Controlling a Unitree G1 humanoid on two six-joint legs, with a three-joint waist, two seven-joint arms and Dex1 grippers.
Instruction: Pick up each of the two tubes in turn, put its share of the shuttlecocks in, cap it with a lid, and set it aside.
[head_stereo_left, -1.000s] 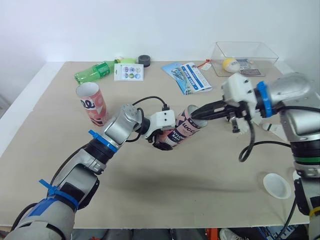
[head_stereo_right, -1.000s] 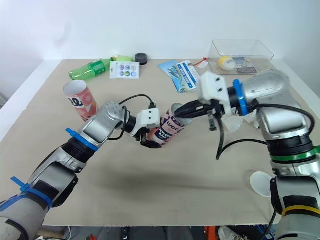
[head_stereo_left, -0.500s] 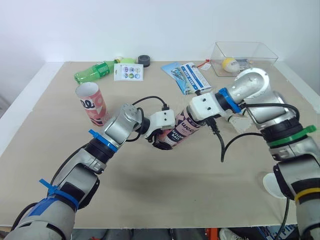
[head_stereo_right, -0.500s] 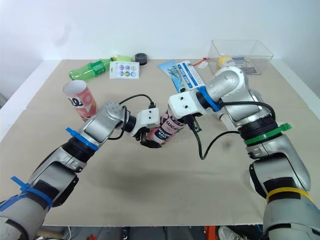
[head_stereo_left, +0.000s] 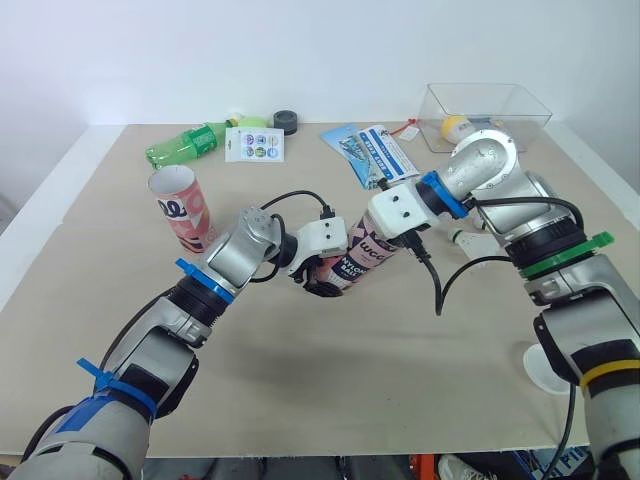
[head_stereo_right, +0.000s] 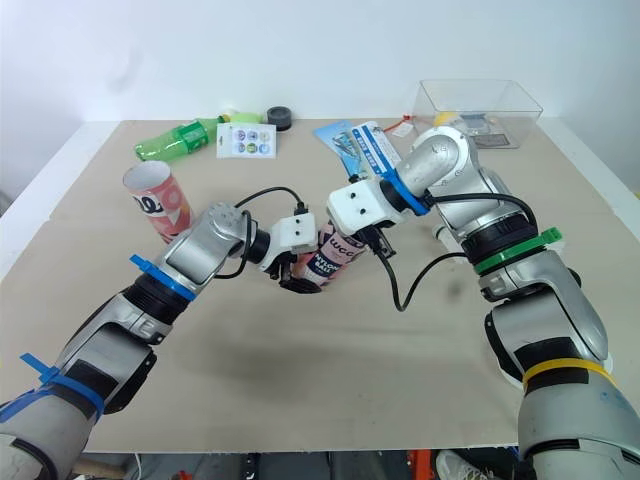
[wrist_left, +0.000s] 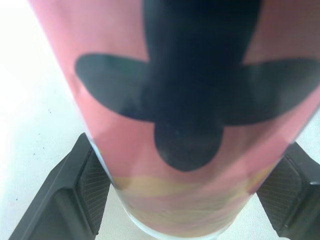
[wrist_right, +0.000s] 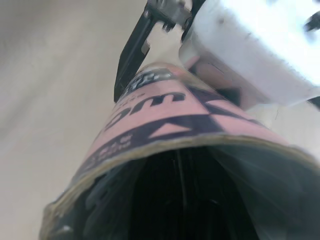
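A pink tube (head_stereo_left: 358, 264) is held tilted above the table's middle, its open mouth facing right. My left gripper (head_stereo_left: 321, 282) holds its lower end, and the black fingers (wrist_left: 87, 192) press both sides. My right gripper (head_stereo_left: 388, 232) reaches into the tube's mouth (wrist_right: 200, 190), so its tip is hidden in the dark inside. A second pink tube (head_stereo_left: 180, 207) stands upright at the left. One white shuttlecock (head_stereo_left: 466, 239) lies by the right arm. A white lid (head_stereo_left: 546, 368) rests near the front right edge.
Along the back of the table lie a green bottle (head_stereo_left: 186, 145), a sticker card (head_stereo_left: 254, 145), a black tape roll (head_stereo_left: 286, 121) and blue leaflets (head_stereo_left: 378, 152). A clear box (head_stereo_left: 487, 113) with a yellow ball (head_stereo_left: 455, 126) stands at the back right.
My right arm has swung in to the left, and its gripper has gone from the rim deeper into the tube's mouth. The left gripper keeps the tube in nearly the same place.
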